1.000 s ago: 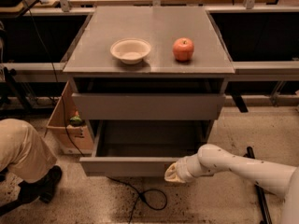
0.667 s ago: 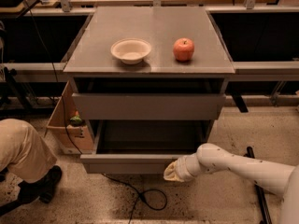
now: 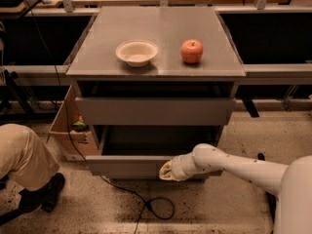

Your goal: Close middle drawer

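Note:
The middle drawer [image 3: 127, 166] is a wide grey metal drawer with a plain flat front. It stands pulled out below the taller top drawer front [image 3: 155, 111], and its grey inside [image 3: 161, 140] shows. My gripper [image 3: 166, 171] is at the end of the white arm that comes in from the lower right. It rests against the right half of the middle drawer's front, low near the floor. The lowest drawer front is hidden behind the open drawer.
A white bowl [image 3: 137, 52] and a red apple [image 3: 192, 51] sit on the cabinet top [image 3: 156, 28]. A person's leg and shoe [image 3: 29, 169] are at the lower left. A cardboard box [image 3: 70, 126] stands left of the cabinet. A black cable [image 3: 156, 206] lies on the floor.
My gripper has shifted a little left and toward the cabinet along the drawer front. The middle drawer's front has moved slightly inward.

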Robot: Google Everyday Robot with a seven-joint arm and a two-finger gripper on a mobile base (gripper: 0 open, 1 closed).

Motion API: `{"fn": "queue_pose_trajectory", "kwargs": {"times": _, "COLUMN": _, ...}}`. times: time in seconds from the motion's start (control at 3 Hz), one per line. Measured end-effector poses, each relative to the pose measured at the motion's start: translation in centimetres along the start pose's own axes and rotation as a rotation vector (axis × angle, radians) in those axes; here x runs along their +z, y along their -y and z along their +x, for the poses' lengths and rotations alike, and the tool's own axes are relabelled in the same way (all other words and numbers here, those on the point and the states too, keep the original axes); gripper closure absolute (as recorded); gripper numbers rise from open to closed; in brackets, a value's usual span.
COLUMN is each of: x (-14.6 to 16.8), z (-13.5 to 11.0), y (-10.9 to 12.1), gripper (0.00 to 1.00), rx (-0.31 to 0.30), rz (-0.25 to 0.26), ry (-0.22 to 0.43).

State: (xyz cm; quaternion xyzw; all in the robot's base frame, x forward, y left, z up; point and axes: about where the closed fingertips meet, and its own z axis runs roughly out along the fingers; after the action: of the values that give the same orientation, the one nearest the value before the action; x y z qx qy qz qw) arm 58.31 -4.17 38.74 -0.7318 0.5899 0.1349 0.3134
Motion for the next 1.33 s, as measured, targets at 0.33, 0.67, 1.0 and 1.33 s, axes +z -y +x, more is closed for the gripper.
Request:
{"fn": "queue_pose_trajectory", "kwargs": {"times": 0.33, "x": 1.0, "z": -1.0, "y": 1.9, "gripper": 1.00, "rx": -0.049, "rz": 0.042, "ry": -0.023}}
{"fn": "queue_pose_trajectory", "kwargs": {"times": 0.67, "x": 1.5, "z": -1.4, "y": 3.7, "gripper": 1.00, "rx": -0.086, "rz": 0.094, "ry": -0.091}}
{"fn": "queue_pose_trajectory", "kwargs": {"times": 1.0, "x": 2.0, "z": -1.8, "y": 5.9, "gripper": 1.00, "rx": -0.118, "rz": 0.149, "ry": -0.143}}
{"fn": "queue_pose_trajectory", "kwargs": {"times": 1.33, "x": 2.5, "z": -2.5, "y": 8.0, "gripper": 1.00, "rx": -0.153, "rz": 0.192, "ry": -0.164}}
